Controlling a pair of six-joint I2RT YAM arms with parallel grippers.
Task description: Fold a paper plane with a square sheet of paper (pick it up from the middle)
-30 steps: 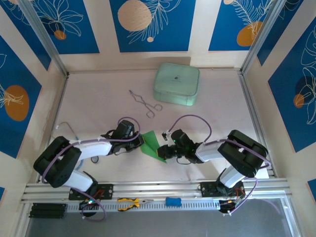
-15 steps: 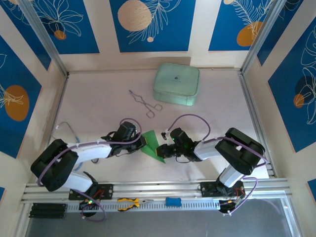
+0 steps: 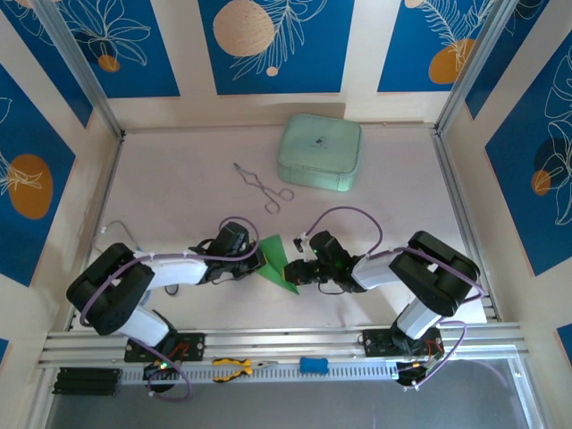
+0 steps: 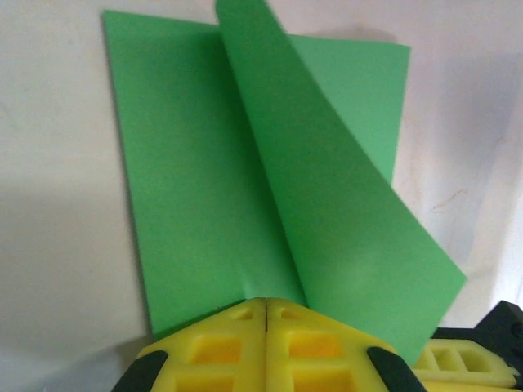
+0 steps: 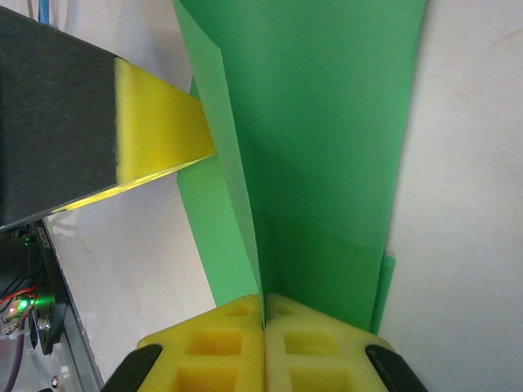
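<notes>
The left gripper [image 4: 266, 304] has its yellow pads [image 4: 216, 347] pressed flat together with no gap. The closed tips press on the green sheet of paper [image 4: 192, 188] by the fold. Ahead of the gripper the sheet lies on the pale table [image 4: 57, 204], while one flap rises from the fold and leans over to its right, ending in a free corner. The right gripper [image 5: 263, 304] is likewise closed tight, nipping a raised crease of the same sheet that runs straight away from its fingertips (the paper is bright green on both faces). Up and to the left of the right gripper, a yellow-padded finger [image 5: 159, 122] of the left one reaches in to the sheet's edge. From overhead, the two grippers face each other low over the table, nearly tip to tip, with the paper between them. How many layers the right one holds is hard to make out from there. Well beyond both grippers, a mint-green case [image 3: 320, 152] and a pair of metal tongs [image 3: 262, 185] lie apart from the paper.
</notes>
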